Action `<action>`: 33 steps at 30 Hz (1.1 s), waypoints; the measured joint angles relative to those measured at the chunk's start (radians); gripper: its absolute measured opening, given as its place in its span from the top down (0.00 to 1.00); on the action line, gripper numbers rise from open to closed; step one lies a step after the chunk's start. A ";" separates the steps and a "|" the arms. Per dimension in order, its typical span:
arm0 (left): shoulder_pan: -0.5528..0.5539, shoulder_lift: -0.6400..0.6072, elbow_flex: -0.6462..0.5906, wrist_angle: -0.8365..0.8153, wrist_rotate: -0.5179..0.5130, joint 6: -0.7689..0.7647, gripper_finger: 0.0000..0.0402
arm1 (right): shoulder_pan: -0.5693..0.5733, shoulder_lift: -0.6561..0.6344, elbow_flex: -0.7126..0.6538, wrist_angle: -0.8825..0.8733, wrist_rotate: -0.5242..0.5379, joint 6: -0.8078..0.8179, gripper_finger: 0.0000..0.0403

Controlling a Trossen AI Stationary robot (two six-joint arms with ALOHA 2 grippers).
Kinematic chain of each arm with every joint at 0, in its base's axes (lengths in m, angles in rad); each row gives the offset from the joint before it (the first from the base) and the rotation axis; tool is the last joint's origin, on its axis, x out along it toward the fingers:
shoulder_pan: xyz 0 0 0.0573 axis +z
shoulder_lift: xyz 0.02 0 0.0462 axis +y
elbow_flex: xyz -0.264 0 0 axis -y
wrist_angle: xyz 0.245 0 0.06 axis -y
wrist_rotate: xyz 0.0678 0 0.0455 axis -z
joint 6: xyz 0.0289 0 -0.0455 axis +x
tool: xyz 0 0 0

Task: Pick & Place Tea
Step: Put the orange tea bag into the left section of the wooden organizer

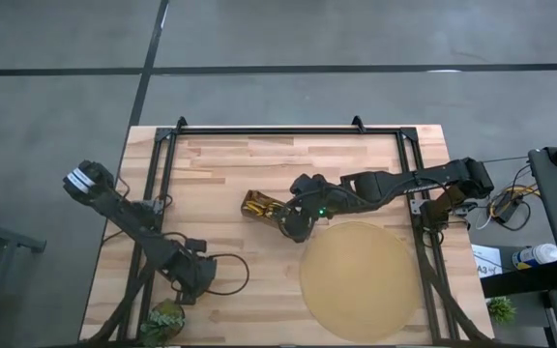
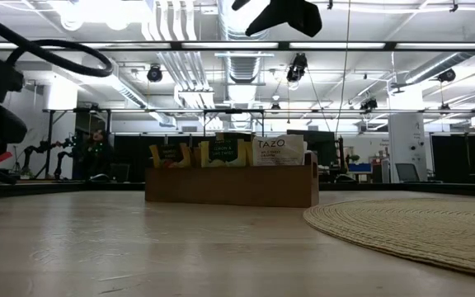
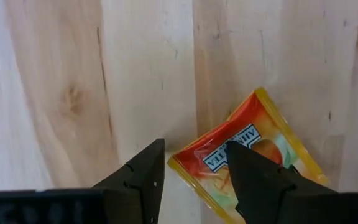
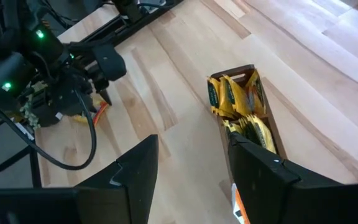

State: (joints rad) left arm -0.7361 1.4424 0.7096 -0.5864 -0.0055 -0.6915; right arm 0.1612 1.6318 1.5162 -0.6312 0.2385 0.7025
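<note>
the orange-red square tea sachet [image 3: 247, 158] is lying flat on the pale wooden table [image 3: 55, 93], partly hidden behind the left gripper [image 3: 194, 177], whose fingers are standing spread. the right gripper [image 4: 191, 171] is hovering spread above the brown oblong wooden box [image 4: 244, 109] of sachets.

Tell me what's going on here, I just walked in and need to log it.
Two robot arms are sorting tea sachets. The left pincer hovers open over an orange-red sachet lying flat on the table near its front left corner. The right pincer, open and empty, hangs above the wooden box of upright sachets mid-table. The round mat is bare.
</note>
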 joint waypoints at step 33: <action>0.474 -0.372 0.180 -0.240 -0.217 0.236 1.00 | 0.000 -0.143 0.003 0.046 0.227 -0.139 0.52</action>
State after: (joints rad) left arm -0.2618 1.0704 0.8900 -0.8264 -0.2224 -0.4559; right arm 0.1608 1.4890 1.5192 -0.5850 0.4658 0.5636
